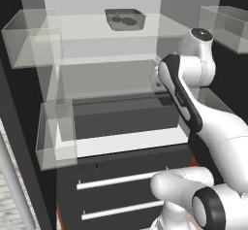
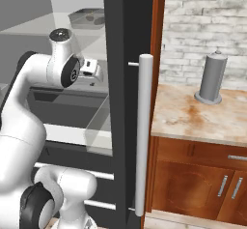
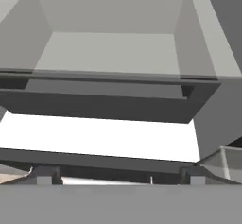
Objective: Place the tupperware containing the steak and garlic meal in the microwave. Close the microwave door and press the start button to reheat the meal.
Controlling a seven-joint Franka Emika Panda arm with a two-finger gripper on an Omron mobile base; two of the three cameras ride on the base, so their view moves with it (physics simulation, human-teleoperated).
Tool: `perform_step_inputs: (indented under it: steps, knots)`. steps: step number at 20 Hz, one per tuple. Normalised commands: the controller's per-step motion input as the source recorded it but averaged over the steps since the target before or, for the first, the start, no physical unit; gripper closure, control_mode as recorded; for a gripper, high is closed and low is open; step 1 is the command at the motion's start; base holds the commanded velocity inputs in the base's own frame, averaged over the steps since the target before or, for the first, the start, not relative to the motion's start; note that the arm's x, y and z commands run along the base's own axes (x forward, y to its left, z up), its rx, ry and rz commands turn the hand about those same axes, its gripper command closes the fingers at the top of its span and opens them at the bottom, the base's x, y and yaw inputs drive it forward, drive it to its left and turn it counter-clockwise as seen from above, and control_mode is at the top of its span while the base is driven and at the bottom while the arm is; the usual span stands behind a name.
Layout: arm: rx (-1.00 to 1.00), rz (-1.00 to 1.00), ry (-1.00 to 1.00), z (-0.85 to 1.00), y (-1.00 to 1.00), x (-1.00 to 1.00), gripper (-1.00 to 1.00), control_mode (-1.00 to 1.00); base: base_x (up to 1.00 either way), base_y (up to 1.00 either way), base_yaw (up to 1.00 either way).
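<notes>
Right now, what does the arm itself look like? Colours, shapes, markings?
Glossy white arm of rounded tubular links, with black bands at the joints and a black strip along the forearm. A dark round cap tops the upper joint. The gripper has small dark grey finger tips. No cables are visible, but small white markings show on the black parts.

1 tub [image 1: 125,19], 3 clear bins [image 1: 30,37], 2 drawer handles [image 1: 121,180], 1 grey canister [image 2: 213,77], 1 fridge door handle [image 2: 143,131].

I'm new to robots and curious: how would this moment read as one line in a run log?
stage: reaching into open fridge | tupperware: on upper shelf, untouched | hand: open, empty, facing lower shelf | microwave: not reached yet
</notes>
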Motion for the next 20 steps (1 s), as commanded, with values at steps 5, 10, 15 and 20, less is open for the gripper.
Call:
perform_step_inputs:
  steps: [5, 10, 15, 20]
  knots:
    - [0.0, -0.08, -0.19, 0.48, 0.06, 0.0, -1.0, -1.0, 0.0, 0.0, 0.0]
    - [0.03, -0.08, -0.01, 0.32, 0.06, 0.07, -1.0, -1.0, 0.0, 0.0, 0.0]
    - [0.07, -0.11, -0.1, 0.55, 0.1, 0.0, -1.0, -1.0, 0.0, 0.0, 0.0]
    - [0.07, -0.11, -0.17, 0.63, 0.15, 0.0, -1.0, -1.0, 0.0, 0.0, 0.0]
